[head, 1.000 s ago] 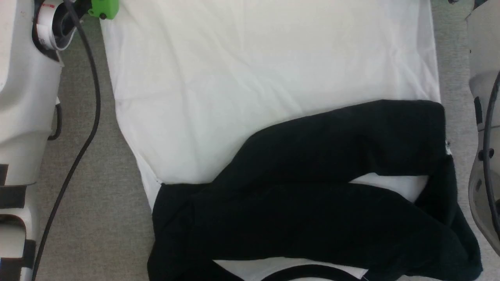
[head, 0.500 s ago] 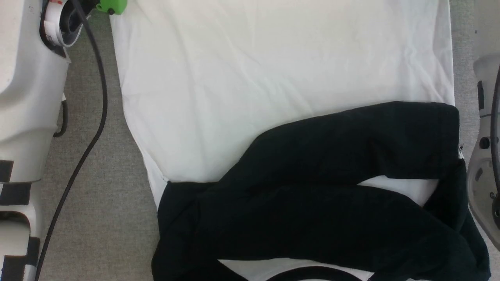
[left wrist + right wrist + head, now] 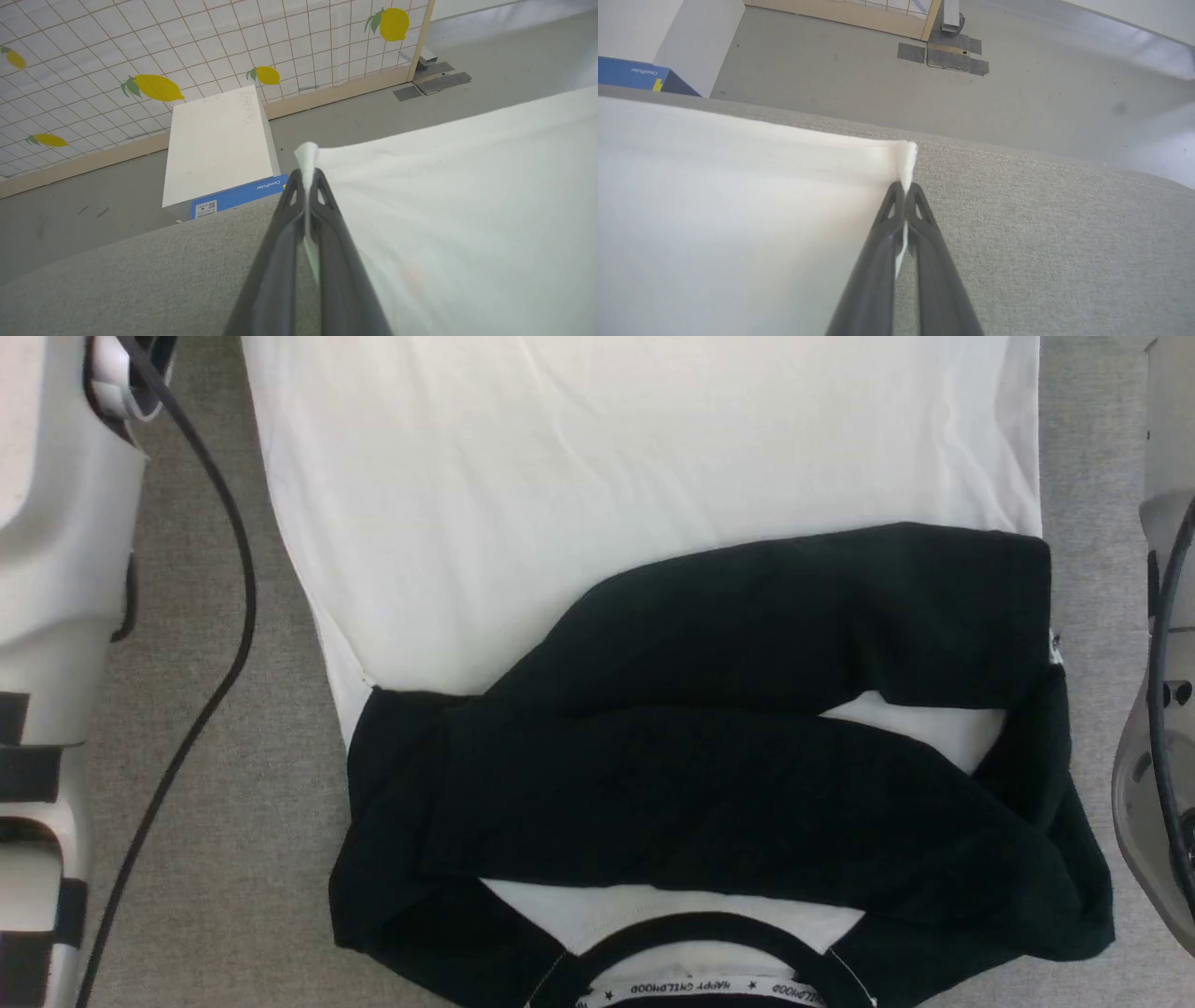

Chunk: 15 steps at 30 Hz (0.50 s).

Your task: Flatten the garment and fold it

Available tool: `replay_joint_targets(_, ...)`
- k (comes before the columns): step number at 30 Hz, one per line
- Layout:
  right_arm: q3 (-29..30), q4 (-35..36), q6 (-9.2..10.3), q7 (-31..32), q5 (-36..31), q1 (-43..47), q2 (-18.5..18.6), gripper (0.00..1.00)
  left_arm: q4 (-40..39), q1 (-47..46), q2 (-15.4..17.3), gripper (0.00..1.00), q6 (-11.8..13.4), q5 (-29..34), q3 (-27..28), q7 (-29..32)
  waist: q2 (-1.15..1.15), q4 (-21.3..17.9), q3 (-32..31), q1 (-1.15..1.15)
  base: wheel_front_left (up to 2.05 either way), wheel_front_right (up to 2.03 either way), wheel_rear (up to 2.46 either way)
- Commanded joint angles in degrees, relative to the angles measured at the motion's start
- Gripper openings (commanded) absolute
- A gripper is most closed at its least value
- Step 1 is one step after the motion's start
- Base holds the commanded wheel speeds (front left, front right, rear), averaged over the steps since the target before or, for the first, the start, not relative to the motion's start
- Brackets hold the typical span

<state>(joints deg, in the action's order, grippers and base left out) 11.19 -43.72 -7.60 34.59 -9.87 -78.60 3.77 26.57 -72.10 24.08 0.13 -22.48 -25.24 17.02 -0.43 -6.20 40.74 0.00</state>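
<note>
The garment [image 3: 635, 523] lies on the grey surface, its white body stretching toward the top of the head view. Both black sleeves [image 3: 747, 784] are folded across it, and the lettered neckband [image 3: 700, 985] sits at the bottom edge. In the left wrist view my left gripper [image 3: 307, 175] is shut on a white hem corner of the garment [image 3: 467, 210]. The right wrist view has my right gripper [image 3: 906, 186] shut on the other white corner of the garment [image 3: 738, 210]. The chest print is hidden.
My pale left forearm [image 3: 47, 523] and a black cable [image 3: 224, 644] run down the left side, my right forearm [image 3: 1158, 756] down the right. Bare grey surface [image 3: 233, 849] flanks the garment. Beyond its far edge stand a white-and-blue box [image 3: 217, 140] and a lemon-patterned panel [image 3: 140, 46].
The whole head picture has shifted, so the camera moved. The neckband now shows at the bottom edge and the green part at top left has left the picture. The sleeves lie as before.
</note>
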Motion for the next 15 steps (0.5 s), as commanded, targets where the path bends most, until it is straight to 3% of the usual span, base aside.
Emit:
replay_joint_targets(1,0.2,-0.22,0.11,-1.01,-0.23,1.09,0.64,0.0,0.94,-1.06,-0.1,0.0,0.19,0.53,0.01,-1.55,0.42,-0.12,-1.17,0.0,0.0,0.0,0.0)
replay_joint_targets(8,-1.97,-1.29,0.11,-7.62,1.73,3.97,2.18,0.0,3.95,0.46,-0.78,0.0,-0.83,0.55,-0.2,-9.92,0.42,0.06,-6.66,0.0,0.0,0.0,0.0)
replay_joint_targets(15,-6.95,-2.01,0.11,-11.9,8.0,9.23,3.37,0.0,5.51,7.52,-1.44,0.0,-3.29,-2.88,-0.12,-13.79,0.42,0.53,-14.25,0.0,0.0,0.0,0.0)
